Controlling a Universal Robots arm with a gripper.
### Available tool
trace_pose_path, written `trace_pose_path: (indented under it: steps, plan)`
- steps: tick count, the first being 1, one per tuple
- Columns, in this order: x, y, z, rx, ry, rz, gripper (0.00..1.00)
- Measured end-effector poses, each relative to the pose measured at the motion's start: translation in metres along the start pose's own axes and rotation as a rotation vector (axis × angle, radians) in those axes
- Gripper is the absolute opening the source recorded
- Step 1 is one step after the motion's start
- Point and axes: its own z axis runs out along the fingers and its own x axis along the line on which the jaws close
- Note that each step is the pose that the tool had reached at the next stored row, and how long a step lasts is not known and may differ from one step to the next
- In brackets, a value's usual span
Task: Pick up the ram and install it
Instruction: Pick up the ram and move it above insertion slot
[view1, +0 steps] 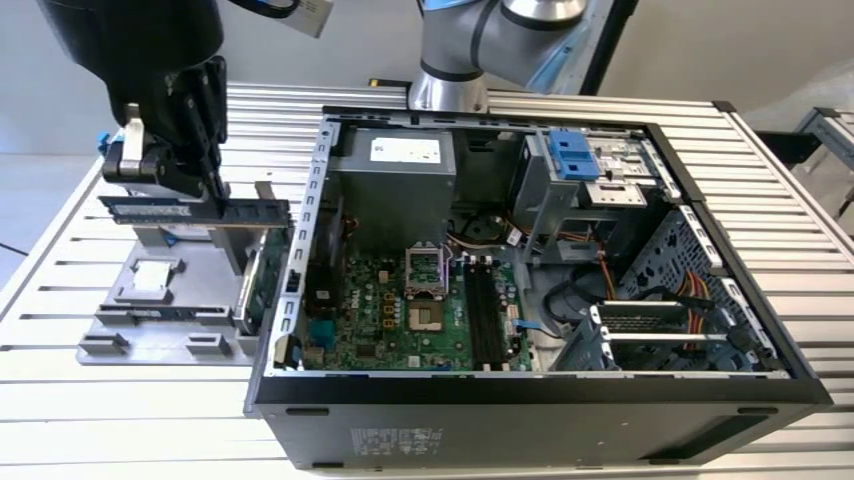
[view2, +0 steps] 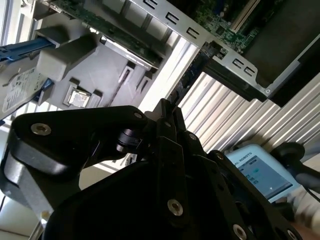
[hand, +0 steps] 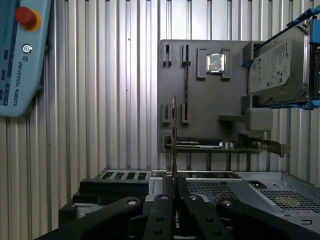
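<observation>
the pincer (view1: 178, 186) pinches the ram (view1: 234, 211) and holds it level over the grey tray (view1: 187, 300) on the tabletop (view1: 134, 420), just beside the open case (view1: 534, 392) at the exterior view's left. in the first wrist view the stick stands edge-on between the pressed fingers (hand: 162, 212).
</observation>
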Motion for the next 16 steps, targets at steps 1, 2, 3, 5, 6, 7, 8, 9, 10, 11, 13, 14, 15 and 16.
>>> trace_pose_path:
  steps: [1,2,3,5,6,7,8,9,10,11,13,14,15,16]
  plan:
    - [0.0,-0.0016,-0.0002,0.0,0.0,0.0,0.0]
    - [0.0,-0.0033,-0.0003,0.0,0.0,0.0,0.0]
    - [-0.0001,-0.0048,-0.0005,0.0,0.0,0.0,0.0]
    - [-0.0001,-0.008,-0.0008,0.0,0.0,0.0,0.0]
    - [-0.0001,-0.0094,-0.001,0.0,0.0,0.0,0.0]
    - [-0.0002,-0.0109,-0.001,0.0,-0.0001,0.0,0.0]
    - [-0.0002,-0.0126,-0.0012,0.0,0.0,0.0,0.0]
    - [-0.0002,-0.0142,-0.0014,0.0,0.0,0.0,0.0]
    - [-0.0002,-0.0155,-0.0016,0.0,0.0,0.0,0.0]
    - [-0.0002,-0.0168,-0.0017,0.0,0.0,0.0,0.0]
    - [-0.0003,-0.0195,-0.002,0.0,0.0,0.0,0.0]
    - [-0.0003,-0.0207,-0.0021,0.0,0.0,0.0,0.0]
    - [-0.0003,-0.0221,-0.0022,0.0,0.0,0.0,0.0]
    - [-0.0003,-0.0235,-0.0024,0.0,0.0,0.0,0.0]
